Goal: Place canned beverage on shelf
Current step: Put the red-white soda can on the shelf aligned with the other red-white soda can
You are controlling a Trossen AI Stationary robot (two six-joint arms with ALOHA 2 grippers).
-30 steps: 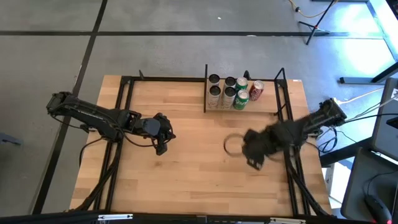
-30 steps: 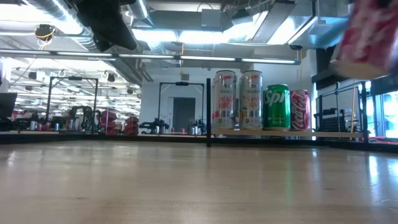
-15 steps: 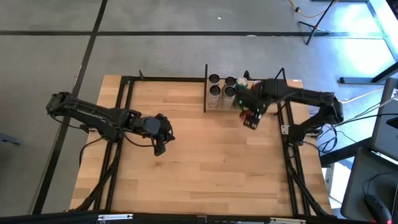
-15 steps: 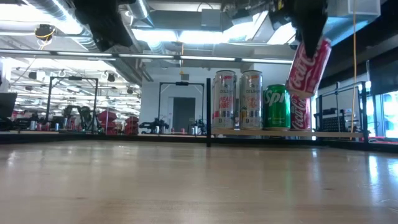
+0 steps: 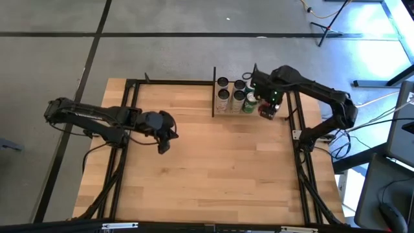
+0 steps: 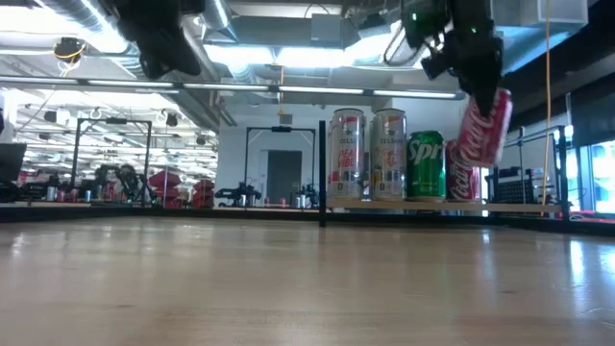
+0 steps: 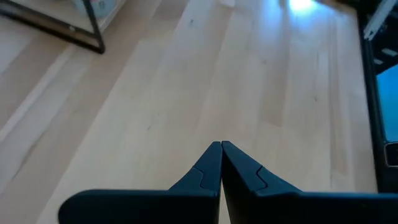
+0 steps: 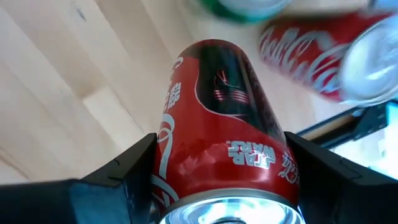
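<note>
A: What does the right gripper [image 6: 478,72] have?

B: Its fingers are closed across the body of a red cola can [image 6: 483,126], one finger on each side, near the top end. In the low view the can hangs in the upper right of the frame, above the shelf [image 6: 442,205] and not resting on it.

A: How would you expect it to handle?

B: My guess is a thin metal wall, smooth and a bit slippery, and fairly heavy if still full. Squeezed hard, it would dent. Holding across the round body, as here, looks sensible.

A: Which way does it point?

B: Its long axis is tilted off vertical, top leaning to the right of the frame. It needs straightening before it will stand.

A: What's around it?

B: Another red can [image 6: 462,169] and a green can [image 6: 426,166] stand just behind it, with two pale cans [image 6: 350,154] further left.

A: The other arm?

B: The left gripper [image 5: 162,142] waits over the bench [image 5: 207,168] at middle left of the high view, fingers pressed together, empty.
</note>
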